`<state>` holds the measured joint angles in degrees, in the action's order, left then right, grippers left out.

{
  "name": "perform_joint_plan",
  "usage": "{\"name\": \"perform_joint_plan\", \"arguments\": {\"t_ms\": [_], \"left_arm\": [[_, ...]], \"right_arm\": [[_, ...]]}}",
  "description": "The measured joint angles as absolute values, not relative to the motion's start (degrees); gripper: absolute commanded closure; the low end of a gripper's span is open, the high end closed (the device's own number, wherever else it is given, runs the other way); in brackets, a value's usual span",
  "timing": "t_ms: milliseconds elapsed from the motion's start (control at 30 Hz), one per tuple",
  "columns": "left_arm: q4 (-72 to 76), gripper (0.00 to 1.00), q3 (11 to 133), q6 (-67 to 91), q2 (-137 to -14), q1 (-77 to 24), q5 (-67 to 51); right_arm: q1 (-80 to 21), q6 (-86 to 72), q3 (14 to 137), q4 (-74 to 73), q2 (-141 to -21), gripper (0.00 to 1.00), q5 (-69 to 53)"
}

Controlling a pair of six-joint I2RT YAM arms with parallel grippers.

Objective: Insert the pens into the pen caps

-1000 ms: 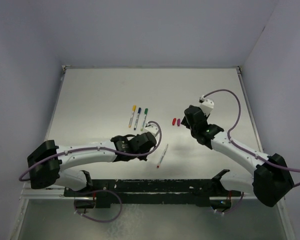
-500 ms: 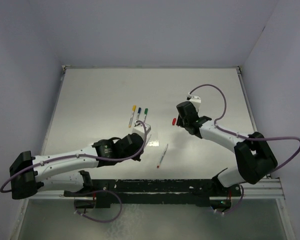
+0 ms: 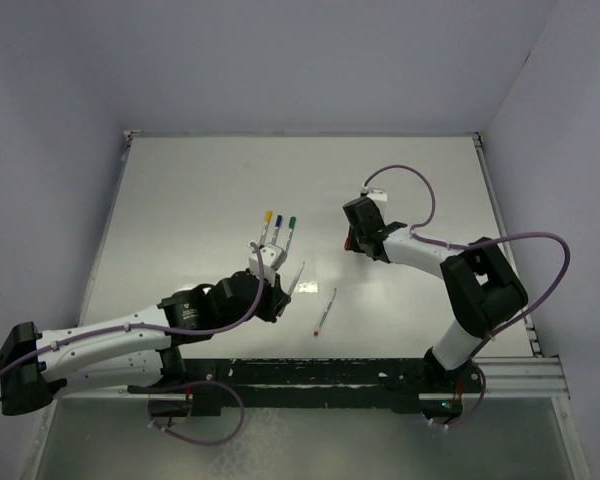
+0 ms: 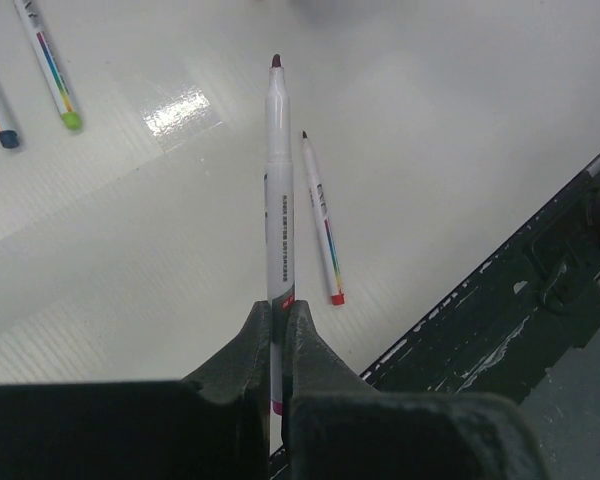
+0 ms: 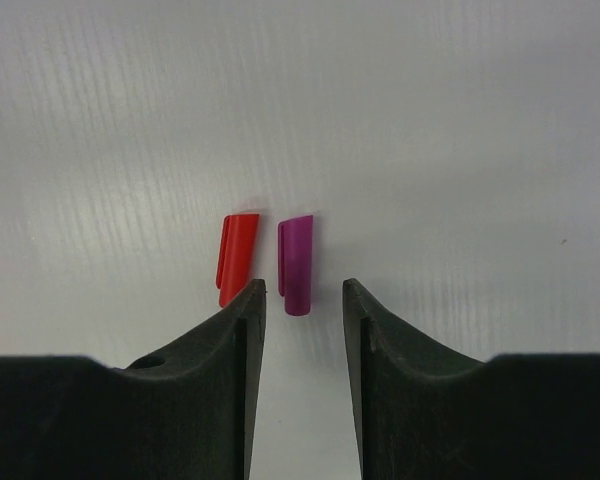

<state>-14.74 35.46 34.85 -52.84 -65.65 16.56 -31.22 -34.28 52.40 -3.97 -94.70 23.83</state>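
My left gripper is shut on the lower barrel of a whitish pen with its dark red tip uncapped, and holds it above the table; in the top view the pen sticks out from the gripper. A second uncapped pen with a red end lies on the table beyond it. My right gripper is open, low over the table, with the purple cap just ahead between its tips. The red cap lies just outside its left finger. In the top view the gripper covers most of both caps.
Three pens wearing the yellow, blue and green caps lie side by side on the white table, just beyond my left gripper. The dark rail runs along the near edge.
My right gripper has swung left to sit over the red and purple caps. My left arm has risen with the pen in it.
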Motion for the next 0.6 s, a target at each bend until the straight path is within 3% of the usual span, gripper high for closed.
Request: {"name": "perform_joint_plan", "arguments": {"t_ms": [600], "left_arm": [[-12.80, 1.00, 34.92, 34.83, -52.69, -65.65, 16.21]], "right_arm": [[-28.75, -33.19, 53.71, -2.70, -98.96, 0.65, 20.01]]}}
